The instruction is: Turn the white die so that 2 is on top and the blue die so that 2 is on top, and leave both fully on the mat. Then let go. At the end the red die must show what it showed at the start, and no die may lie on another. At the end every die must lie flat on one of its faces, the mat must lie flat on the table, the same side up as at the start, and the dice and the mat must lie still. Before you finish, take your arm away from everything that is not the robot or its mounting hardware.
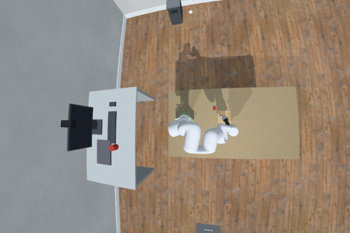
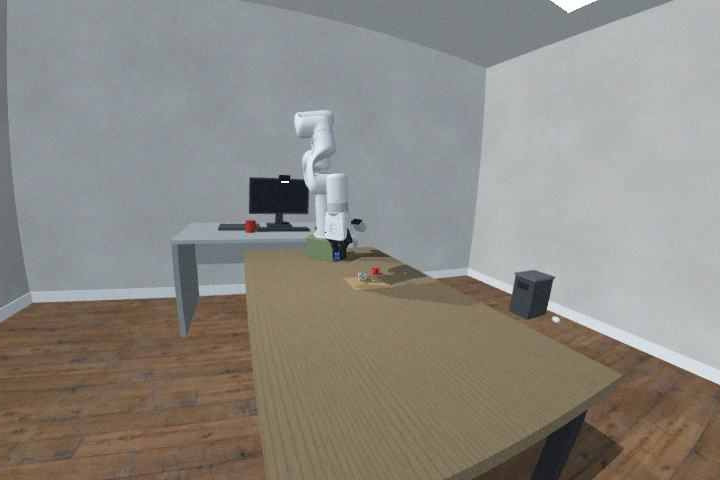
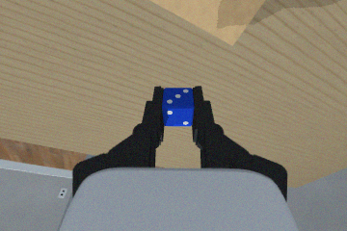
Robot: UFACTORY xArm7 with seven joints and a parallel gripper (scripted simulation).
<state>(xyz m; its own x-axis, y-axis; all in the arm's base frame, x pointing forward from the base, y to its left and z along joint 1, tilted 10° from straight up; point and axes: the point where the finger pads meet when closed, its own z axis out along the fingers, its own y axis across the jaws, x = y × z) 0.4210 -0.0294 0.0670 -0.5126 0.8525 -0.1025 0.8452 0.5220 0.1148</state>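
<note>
My gripper (image 3: 177, 98) (image 2: 338, 254) is shut on the blue die (image 3: 177, 107) (image 2: 336, 258) and holds it a little above the wooden table (image 2: 372, 367) (image 1: 263, 123), short of the mat's near corner. In the wrist view the die's two visible faces show three pips and two pips. The tan mat (image 2: 379, 284) (image 3: 202, 13) (image 1: 227, 112) lies flat on the table. The white die (image 2: 362, 276) sits on the mat near its left edge. The red die (image 2: 375, 271) (image 1: 214, 108) lies at the mat's far edge; I cannot tell whether it is on the mat.
The arm stands on a green base block (image 2: 317, 247) at the table's far end. Behind it is a grey desk (image 2: 213, 233) with a monitor (image 2: 278, 195) and a red cup (image 2: 250, 226). A dark bin (image 2: 531, 293) stands on the floor at the right.
</note>
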